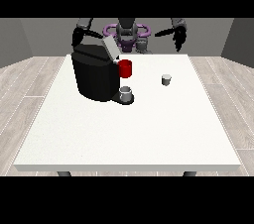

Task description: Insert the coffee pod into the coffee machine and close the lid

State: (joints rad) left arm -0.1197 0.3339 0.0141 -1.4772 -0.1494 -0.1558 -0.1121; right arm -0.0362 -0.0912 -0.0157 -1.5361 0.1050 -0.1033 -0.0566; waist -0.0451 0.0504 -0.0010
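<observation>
White worktop point(149, 134) fills the mid frame, robot up at top centre behind the far edge. Black coffee machine point(95, 77) sits upper left of centre on the worktop, its grey lid point(111, 47) tipped up and open, slanting toward upper left. Red part point(126, 68) on the machine's right side, just under the lid. Small grey cup point(126, 92) stands on the machine's dark base, right below that red part.

Coffee pod point(166, 80), small and grey w/ a pale top, stands alone on the worktop right of centre, well apart from the machine, nothing touching it.

Robot hand at the view's left point(77, 36) hangs just above the machine's back corner, upper left of frame; too small and dark vs. the machine to tell how the fingers lie. Robot hand at the view's right point(179, 37) hangs at upper right, over the far edge, fingers pointing down and looking relaxed, grasping nothing. Pod is well below it in frame, no contact.
</observation>
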